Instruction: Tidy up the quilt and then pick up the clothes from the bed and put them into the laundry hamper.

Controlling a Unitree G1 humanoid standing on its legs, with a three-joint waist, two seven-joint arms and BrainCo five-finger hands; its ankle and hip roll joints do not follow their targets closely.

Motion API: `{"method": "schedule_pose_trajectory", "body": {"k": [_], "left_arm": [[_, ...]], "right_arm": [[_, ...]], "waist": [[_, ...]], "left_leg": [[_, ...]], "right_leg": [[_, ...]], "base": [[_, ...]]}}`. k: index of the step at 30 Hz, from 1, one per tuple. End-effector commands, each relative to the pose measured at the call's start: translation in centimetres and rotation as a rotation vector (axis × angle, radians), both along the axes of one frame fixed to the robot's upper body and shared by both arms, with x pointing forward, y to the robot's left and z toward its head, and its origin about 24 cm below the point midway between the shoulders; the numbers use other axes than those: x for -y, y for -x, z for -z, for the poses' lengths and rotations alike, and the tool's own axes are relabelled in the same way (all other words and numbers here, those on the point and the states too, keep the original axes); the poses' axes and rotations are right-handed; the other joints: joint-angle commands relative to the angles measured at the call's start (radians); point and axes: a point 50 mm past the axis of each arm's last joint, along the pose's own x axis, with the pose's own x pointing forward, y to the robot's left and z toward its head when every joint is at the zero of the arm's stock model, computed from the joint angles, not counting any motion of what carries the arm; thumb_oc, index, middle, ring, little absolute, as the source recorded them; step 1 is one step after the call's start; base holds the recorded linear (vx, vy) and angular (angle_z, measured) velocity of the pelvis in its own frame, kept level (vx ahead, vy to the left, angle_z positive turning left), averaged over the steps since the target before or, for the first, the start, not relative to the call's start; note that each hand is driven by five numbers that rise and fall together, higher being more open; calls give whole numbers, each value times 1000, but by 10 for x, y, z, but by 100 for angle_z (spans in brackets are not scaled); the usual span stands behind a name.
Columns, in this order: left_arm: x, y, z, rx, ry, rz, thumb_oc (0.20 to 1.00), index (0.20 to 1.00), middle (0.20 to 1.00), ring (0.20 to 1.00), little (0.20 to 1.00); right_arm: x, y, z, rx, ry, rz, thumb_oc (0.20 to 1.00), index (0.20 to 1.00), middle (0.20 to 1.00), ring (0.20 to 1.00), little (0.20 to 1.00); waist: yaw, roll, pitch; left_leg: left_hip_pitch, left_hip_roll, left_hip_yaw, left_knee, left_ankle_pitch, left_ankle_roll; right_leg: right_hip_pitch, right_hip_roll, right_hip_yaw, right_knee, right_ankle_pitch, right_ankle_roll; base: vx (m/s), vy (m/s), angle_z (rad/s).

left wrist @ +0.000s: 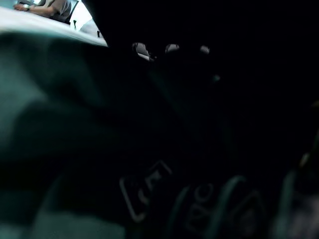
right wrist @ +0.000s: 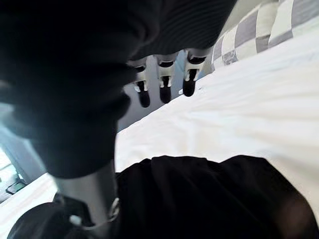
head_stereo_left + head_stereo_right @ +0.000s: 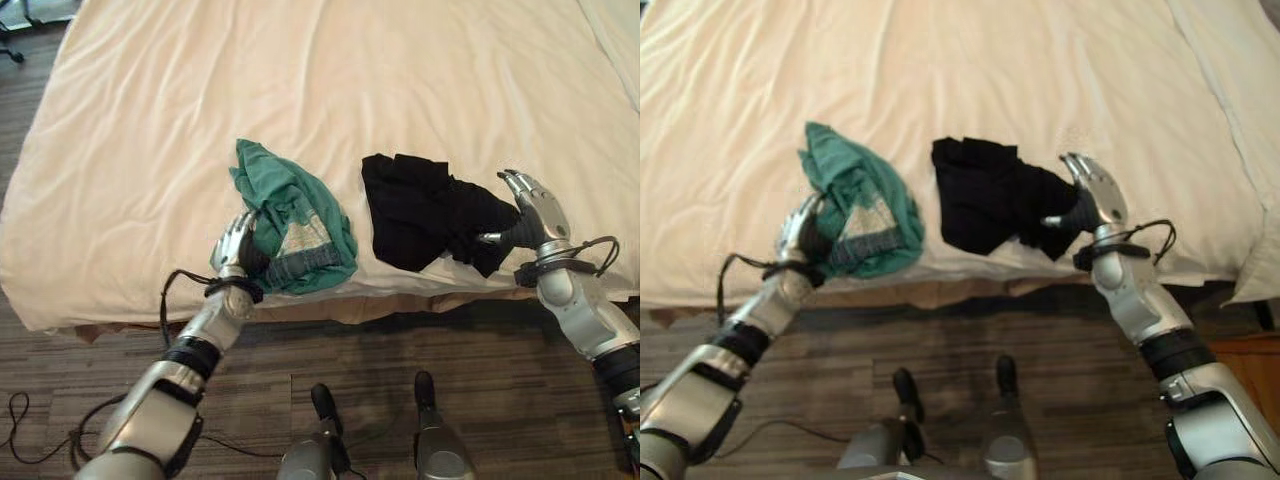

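Note:
A crumpled green garment [image 3: 295, 215] lies near the front edge of the bed on the cream quilt [image 3: 300, 80]. My left hand [image 3: 234, 247] rests against its left side with fingers stretched up along the cloth; the left wrist view shows the green cloth [image 1: 50, 124] close against the palm and the fingertips [image 1: 142, 50] beyond it. To the right lies a black garment [image 3: 420, 210]. My right hand [image 3: 535, 210] hovers open at its right edge, thumb touching the black cloth [image 2: 209, 199], straight fingers [image 2: 164, 84] above the quilt.
The bed's front edge runs just behind both wrists, with dark wood floor [image 3: 400, 340] below. A white folded cover [image 3: 1230, 80] lies along the bed's right side. A grey checked pillow [image 2: 254, 30] sits at the far end. A person [image 1: 45, 7] sits in the background.

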Motion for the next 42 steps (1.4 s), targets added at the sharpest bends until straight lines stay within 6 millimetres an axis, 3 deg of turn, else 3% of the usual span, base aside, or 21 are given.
{"method": "schedule_pose_trajectory", "body": {"k": [1, 2, 3, 7, 8, 11, 15, 16, 19, 20, 21, 22, 24, 27, 29, 30, 32, 33, 37, 40, 42], "left_arm": [[-5, -13, -15, 4, -99, -1, 793, 793, 793, 793, 793], [0, -10, -1, -56, -113, 13, 689, 689, 689, 689, 689], [16, 6, 35, -200, -117, 84, 200, 200, 200, 200, 200], [30, 38, 72, -300, 22, 145, 200, 200, 200, 200, 200], [33, 58, 84, -329, 81, 193, 200, 200, 200, 200, 200], [28, 85, 94, -360, 198, 200, 200, 200, 200, 200, 200], [22, 112, 107, -396, 380, 134, 200, 200, 200, 200, 200], [17, 129, 116, -433, 429, 99, 200, 200, 200, 200, 200], [9, 149, 134, -519, 450, 23, 200, 200, 200, 200, 200], [9, 148, 134, -518, 450, 23, 200, 200, 200, 200, 200], [1, 161, 148, -585, 443, -46, 200, 200, 200, 200, 200], [-2, 167, 154, -619, 434, -79, 200, 200, 200, 200, 200], [-8, 174, 161, -658, 425, -118, 200, 200, 200, 200, 200], [-13, 182, 169, -682, 433, -196, 200, 200, 200, 200, 200], [-13, 182, 169, -683, 432, -195, 200, 200, 200, 200, 200], [-18, 189, 177, -716, 383, -261, 200, 200, 200, 200, 200], [-23, 196, 182, -754, 343, -299, 200, 200, 200, 200, 200], [-27, 204, 186, -780, 329, -349, 200, 200, 200, 200, 200], [-28, 213, 191, -785, 337, -416, 200, 200, 200, 200, 200], [-27, 201, 185, -727, 380, -434, 200, 200, 200, 200, 200], [-25, 193, 181, -688, 414, -428, 200, 200, 200, 200, 200]], "right_arm": [[-9, -1, -29, 120, 18, -44, 1000, 1000, 1000, 1000, 1000], [-10, -2, -29, 121, 20, -47, 1000, 1000, 1000, 1000, 1000], [-13, -8, -35, 118, 59, -55, 1000, 1000, 1000, 1000, 1000], [-14, -20, -46, 107, 140, -39, 1000, 1000, 1000, 1000, 1000], [-16, -30, -53, 92, 176, -35, 1000, 1000, 1000, 1000, 1000], [-10, -44, -53, 30, 172, 8, 1000, 1000, 1000, 1000, 1000], [4, -57, -36, -92, 127, 93, 1000, 1000, 1000, 1000, 1000], [17, -61, -17, -200, 58, 163, 1000, 1000, 1000, 1000, 1000], [42, -55, 23, -357, -97, 307, 1000, 1000, 1000, 1000, 1000], [42, -55, 23, -356, -97, 306, 1000, 1000, 1000, 1000, 1000], [61, -44, 43, -434, -167, 406, 485, 485, 485, 485, 485], [70, -37, 54, -482, -203, 456, 200, 200, 200, 200, 200], [76, -28, 69, -540, -246, 488, 200, 200, 200, 200, 200], [68, -9, 106, -553, -531, 469, 200, 200, 200, 200, 200], [69, -9, 107, -553, -532, 469, 200, 200, 200, 200, 200], [41, 27, 163, -627, -758, 409, 200, 200, 200, 200, 200], [21, 53, 194, -708, -842, 380, 200, 200, 200, 200, 200], [4, 85, 222, -774, -957, 385, 200, 200, 200, 200, 200], [-12, 145, 263, -887, -1138, 504, 200, 200, 200, 200, 200], [-18, 164, 274, -906, -1250, 567, 200, 200, 200, 200, 200], [-22, 163, 275, -901, -1291, 566, 200, 200, 200, 200, 200]], "waist": [[1, -35, -12], [1, -35, -8], [10, -32, -5], [39, -20, -9], [56, -8, -10], [87, 12, -12], [116, 37, -14], [134, 53, -15], [159, 77, -20], [159, 77, -23], [173, 90, -24], [183, 97, -25], [191, 103, -35], [186, 96, -37], [187, 95, -41], [162, 60, -50], [146, 31, -61], [121, 3, -75], [80, -41, -100], [48, -55, -93], [20, -55, -91]], "left_leg": [[51, 60, 3, -2, -87, -92], [49, 61, 3, -2, -85, -93], [49, 67, 2, -2, -87, -98], [38, 71, -3, -2, -77, -103], [35, 72, -10, -2, -75, -106], [28, 71, -22, -2, -72, -111], [13, 71, -38, -2, -57, -116], [11, 70, -50, -2, -55, -118], [12, 69, -64, -2, -47, -121], [7, 70, -65, -2, -45, -121], [8, 66, -79, -2, -42, -123], [12, 62, -90, -2, -44, -125], [12, 57, -109, -2, -45, -125], [33, 49, -120, -2, -58, -120], [28, 48, -120, -2, -56, -120], [49, 42, -110, -2, -79, -109], [67, 39, -101, -2, -94, -100], [95, 34, -88, -2, -116, -88], [143, 18, -58, -2, -146, -64], [162, 17, -67, -2, -154, -50], [164, 18, -92, -2, -152, -44]], "right_leg": [[-49, -31, -35, 45, -89, 45], [-53, -30, -35, 46, -89, 45], [-55, -31, -40, 48, -91, 44], [-57, -30, -46, 41, -86, 37], [-53, -29, -51, 34, -86, 35], [-44, -29, -61, 21, -88, 33], [-36, -26, -80, 7, -83, 27], [-25, -25, -95, 6, -88, 26], [-2, -27, -121, 3, -95, 24], [-6, -27, -121, 3, -93, 23], [10, -33, -144, 3, -96, 22], [24, -37, -159, 4, -100, 23], [43, -44, -183, 1, -103, 24], [76, -52, -198, 1, -109, 26], [72, -51, -197, 0, -106, 25], [84, -57, -192, -2, -104, 32], [93, -60, -187, 0, -102, 37], [102, -64, -171, 3, -99, 44], [103, -74, -128, 37, -98, 58], [66, -53, -42, 156, -133, 61], [37, 29, 101, 188, -169, 36]], "base": [[0, 0, 0], [7, -43, 0], [6, -61, 1], [18, -55, 1], [5, -58, 4], [15, -42, 12], [12, -35, 17], [24, -32, 29], [31, -33, 33], [23, -21, 41], [11, -21, 39], [29, -23, 48], [26, -4, 53], [31, 35, 30], [7, 47, 18], [28, 94, 9], [54, 141, 10], [78, 172, 6], [60, 167, -39], [-42, 65, -21], [-17, -4, -21]]}}
